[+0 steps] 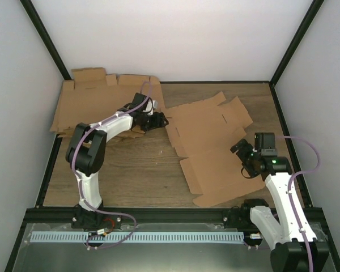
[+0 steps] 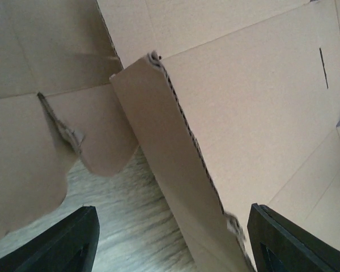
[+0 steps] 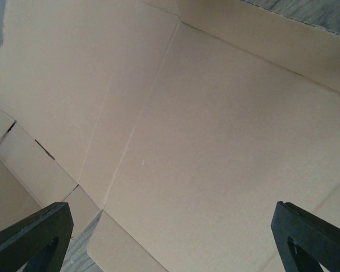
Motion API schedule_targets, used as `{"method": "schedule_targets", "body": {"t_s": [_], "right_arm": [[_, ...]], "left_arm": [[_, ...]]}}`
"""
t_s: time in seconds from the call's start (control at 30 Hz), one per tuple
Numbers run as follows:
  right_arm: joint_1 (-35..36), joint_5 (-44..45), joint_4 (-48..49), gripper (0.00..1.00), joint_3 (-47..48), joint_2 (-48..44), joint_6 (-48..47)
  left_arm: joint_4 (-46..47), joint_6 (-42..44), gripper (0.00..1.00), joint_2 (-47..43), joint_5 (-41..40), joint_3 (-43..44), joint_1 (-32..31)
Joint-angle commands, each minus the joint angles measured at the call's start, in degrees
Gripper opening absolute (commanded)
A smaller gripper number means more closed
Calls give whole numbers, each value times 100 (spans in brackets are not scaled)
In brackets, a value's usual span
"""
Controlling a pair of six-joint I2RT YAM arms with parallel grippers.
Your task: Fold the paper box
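Paper box (image 1: 212,144) is found flat and unfolded on the table (image 1: 141,170), centre-right. Left pincer (image 1: 160,119) is spread at its left flap; right pincer (image 1: 242,160) is spread above its right panel. Folding is judged barely started; next, a flap needs to be caught and raised.

The paper box (image 1: 215,150) is matt brown corrugated cardboard, its cut edge rough and fluted in the left wrist view. The table (image 1: 136,170) has a matt wood-grain surface, and the right arm (image 1: 283,195) has a smooth white plastic shell.
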Motion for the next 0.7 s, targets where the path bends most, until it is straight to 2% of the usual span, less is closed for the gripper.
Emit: {"method": "schedule_targets", "body": {"t_s": [0.0,0.07,0.2,0.27,0.33,0.37,0.47,0.67], "right_arm": [[45,-104,351,100,-54,-8,25],[50,-104,404,100,-108,27,18],[41,-87,477,100,-132,116,12],[46,-53,498,100,-147,151,-24],[46,-7,533,100,-164,165,-47],[46,10,558,100,-180,173,-64],[48,-22,685,100,-224,224,-160],[46,-590,1274,100,-257,345,-853]], "left_arm": [[174,-127,73,349,248,390,-4],[105,-116,67,481,192,533,-45],[-141,-90,37,534,-325,682,-211],[-244,-82,19,377,-822,671,-371],[-333,-77,8,189,-1273,642,-513],[-356,-95,4,74,-1494,613,-571],[-313,-193,4,-398,-1986,407,-702],[157,-772,4,-1801,-2550,-743,-765]]}}
